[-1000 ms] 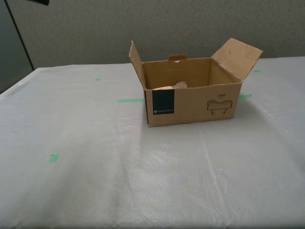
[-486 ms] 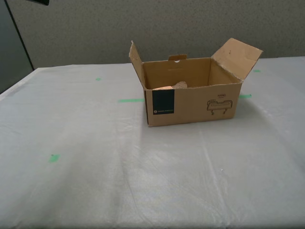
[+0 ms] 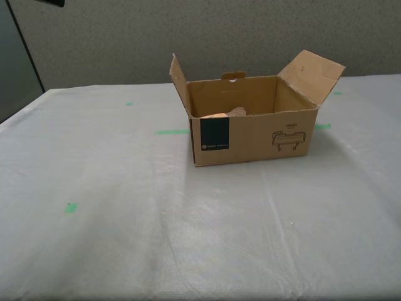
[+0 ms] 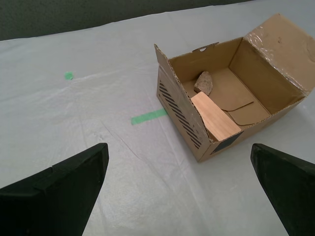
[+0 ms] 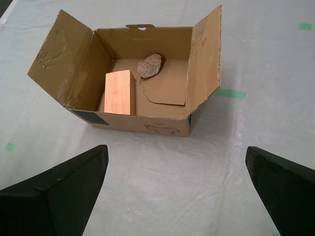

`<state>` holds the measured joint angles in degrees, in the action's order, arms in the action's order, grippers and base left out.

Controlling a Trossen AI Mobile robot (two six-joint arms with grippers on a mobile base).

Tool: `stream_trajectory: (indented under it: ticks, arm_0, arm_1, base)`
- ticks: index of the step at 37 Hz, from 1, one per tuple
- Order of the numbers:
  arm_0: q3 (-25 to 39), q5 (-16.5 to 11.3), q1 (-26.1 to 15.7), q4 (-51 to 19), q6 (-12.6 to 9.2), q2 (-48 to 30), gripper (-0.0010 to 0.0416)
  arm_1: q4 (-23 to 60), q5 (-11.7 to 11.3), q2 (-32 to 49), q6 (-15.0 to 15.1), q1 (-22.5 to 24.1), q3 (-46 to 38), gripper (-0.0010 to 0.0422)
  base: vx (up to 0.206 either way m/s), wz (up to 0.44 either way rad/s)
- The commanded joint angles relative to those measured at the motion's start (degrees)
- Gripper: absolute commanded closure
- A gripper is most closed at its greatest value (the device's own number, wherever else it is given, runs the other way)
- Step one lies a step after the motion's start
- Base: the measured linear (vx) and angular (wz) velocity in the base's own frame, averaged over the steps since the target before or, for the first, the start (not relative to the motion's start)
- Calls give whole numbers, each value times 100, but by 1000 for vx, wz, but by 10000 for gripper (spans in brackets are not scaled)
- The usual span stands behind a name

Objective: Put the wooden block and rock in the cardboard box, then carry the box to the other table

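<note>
The cardboard box (image 3: 250, 135) stands with its flaps open on the other table (image 3: 125, 238), a wrinkled pale covering with green tape marks. Inside the cardboard box (image 5: 142, 123) lie the wooden block (image 5: 119, 92), leaning against one wall, and the rock (image 5: 150, 65) near the far wall. Only their tops, the wooden block (image 3: 214, 115) and the rock (image 3: 237, 111), peek over the rim in the exterior view. My first gripper (image 5: 176, 148) is open, short of the box and touching nothing. From another side my second gripper (image 4: 178, 147) is also open, near the box (image 4: 179, 105), with the block (image 4: 214, 118) and rock (image 4: 204, 82) in sight.
Green tape strips (image 3: 172, 132) and a small green mark (image 3: 71, 207) lie on the covering. A speckled grey wall (image 3: 125, 44) runs behind the table, with a dark panel (image 3: 15, 69) at the exterior view's left. Only the dark tip of a gripper shows at the top left of the exterior view.
</note>
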<state>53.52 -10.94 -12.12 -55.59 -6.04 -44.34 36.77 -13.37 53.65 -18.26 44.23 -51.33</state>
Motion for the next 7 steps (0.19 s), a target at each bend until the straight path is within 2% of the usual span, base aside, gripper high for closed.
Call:
stream_trajectory:
  ticks: [1,7]
  arm_0:
    - [2,9,0,9,9,0,16]
    - [2,9,0,9,9,0,16]
  arm_1:
    - [-2,-13,0,-20,0,-4,16]
    - [-2,-11,0,-20,2,-4,16]
  base:
    - [0,0]
    - [0,0]
